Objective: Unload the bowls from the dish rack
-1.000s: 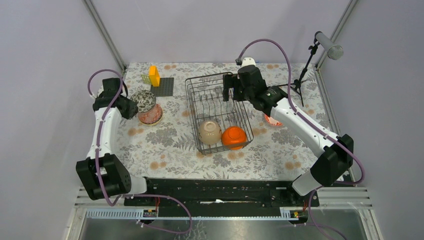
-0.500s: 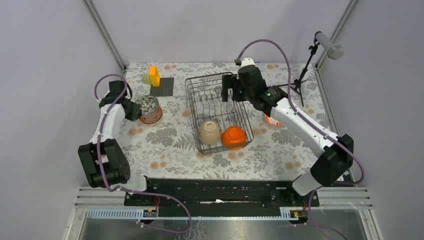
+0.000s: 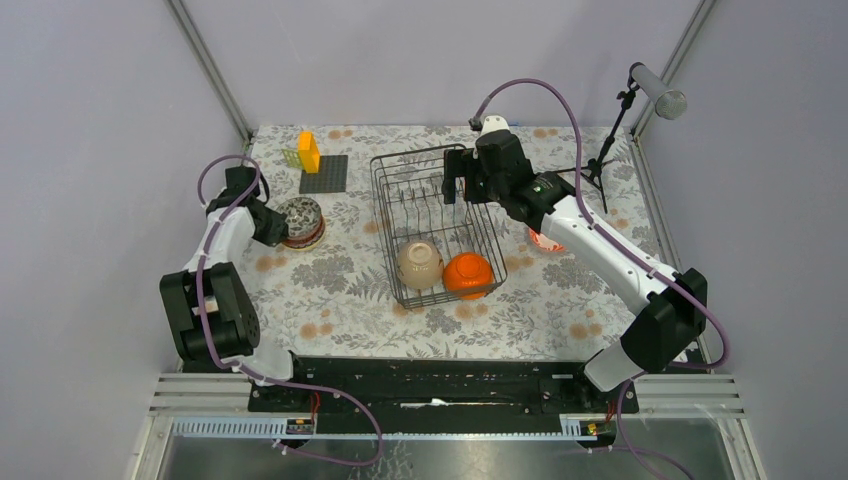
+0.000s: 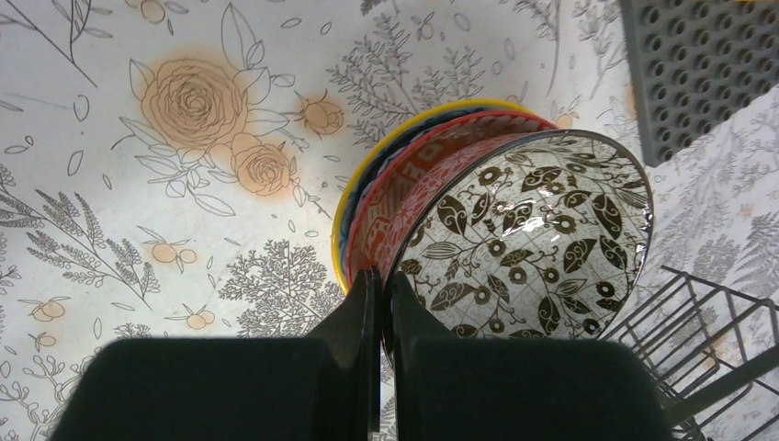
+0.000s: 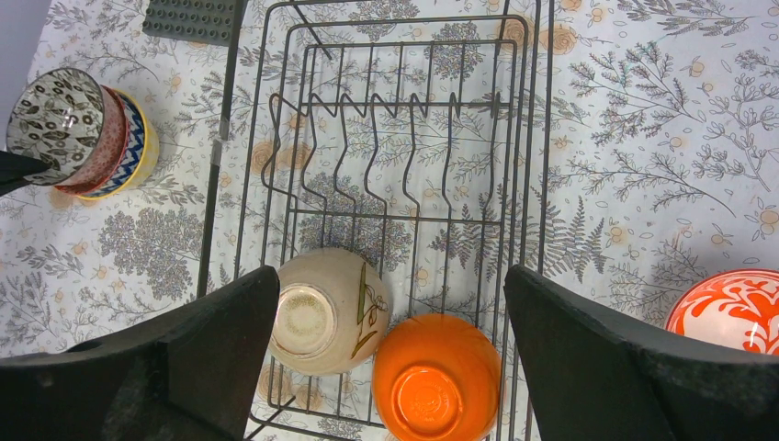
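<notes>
The black wire dish rack holds two upside-down bowls at its near end: a leaf-patterned beige bowl and a plain orange bowl. My right gripper hangs open and empty above the rack. My left gripper is shut on the rim of the cream lattice bowl, which sits tilted in a stack on the pink speckled bowl and the blue-white patterned bowl. The stack stands left of the rack. A white bowl with red swirls lies right of the rack.
A flat black square mat with a yellow block lies at the back left. A microphone stand stands at the back right. The table carries a floral cloth. A rack corner shows in the left wrist view.
My left gripper has come down with the lattice bowl, setting it onto the stack. The left arm's elbow has swung in. The right arm has not moved.
</notes>
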